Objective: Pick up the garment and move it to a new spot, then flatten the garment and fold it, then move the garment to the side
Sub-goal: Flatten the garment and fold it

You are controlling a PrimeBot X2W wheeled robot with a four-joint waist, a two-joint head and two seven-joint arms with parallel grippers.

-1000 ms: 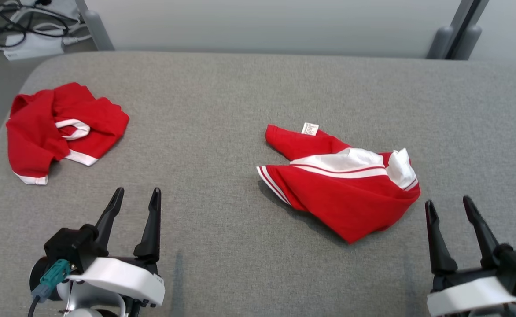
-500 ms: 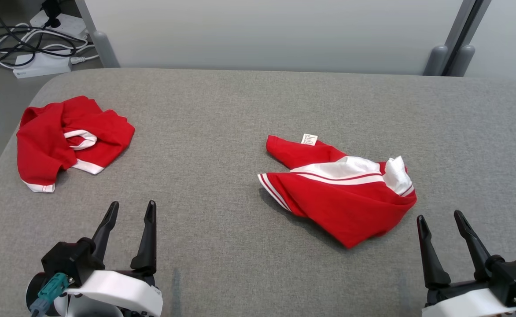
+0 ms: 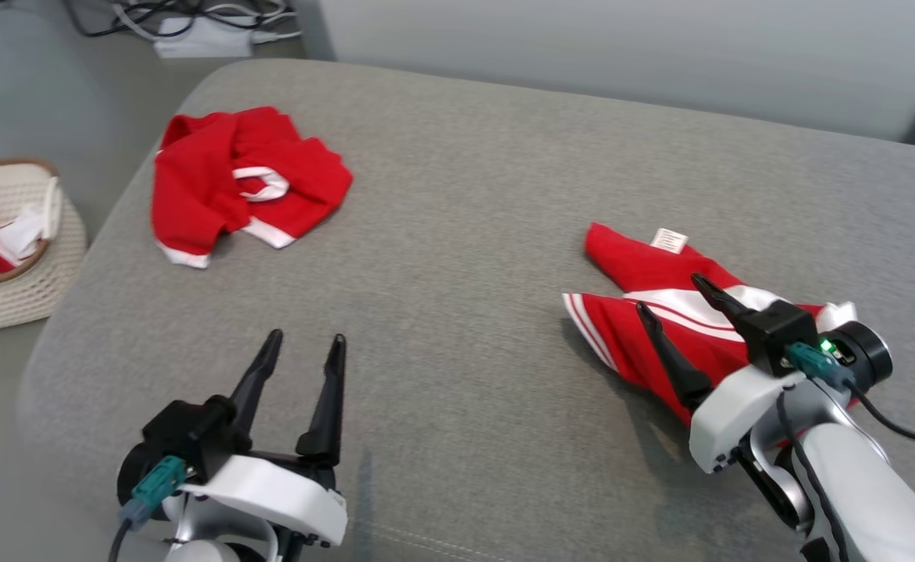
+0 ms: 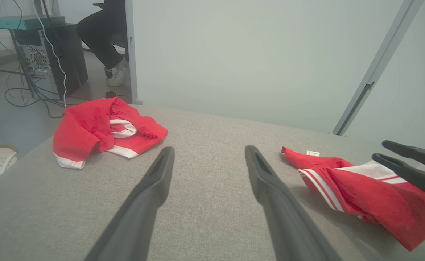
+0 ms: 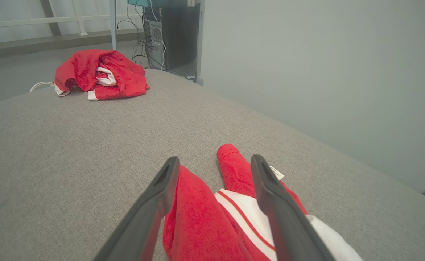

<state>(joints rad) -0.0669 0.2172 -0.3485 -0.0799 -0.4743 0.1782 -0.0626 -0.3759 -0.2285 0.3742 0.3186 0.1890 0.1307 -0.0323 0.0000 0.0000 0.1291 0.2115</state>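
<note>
A crumpled red garment [image 3: 629, 269] with white stripes and a white label lies at the right of the grey padded table [image 3: 465, 195]; it also shows in the left wrist view [image 4: 375, 195] and the right wrist view [image 5: 198, 217]. My right gripper [image 3: 668, 292] hovers open over its near part, fingers pointing left and away, and the cloth lies below and between them [image 5: 215, 158]. Whether they touch it I cannot tell. My left gripper [image 3: 307, 337] stands open over bare table at the front left [image 4: 209, 148], holding nothing.
A second bunched red garment [image 3: 208, 168] lies at the table's far left corner. A woven basket [image 3: 44, 289] with red and white cloth stands on the floor to the left. Cables and a power strip [image 3: 200, 43] lie behind. A person's leg and shoe [image 4: 114, 69] are beside a computer tower [image 4: 45, 61].
The head camera has swung left, bringing the basket into view. My right gripper has moved inward from the front right corner to above the striped garment. Both grippers stay open.
</note>
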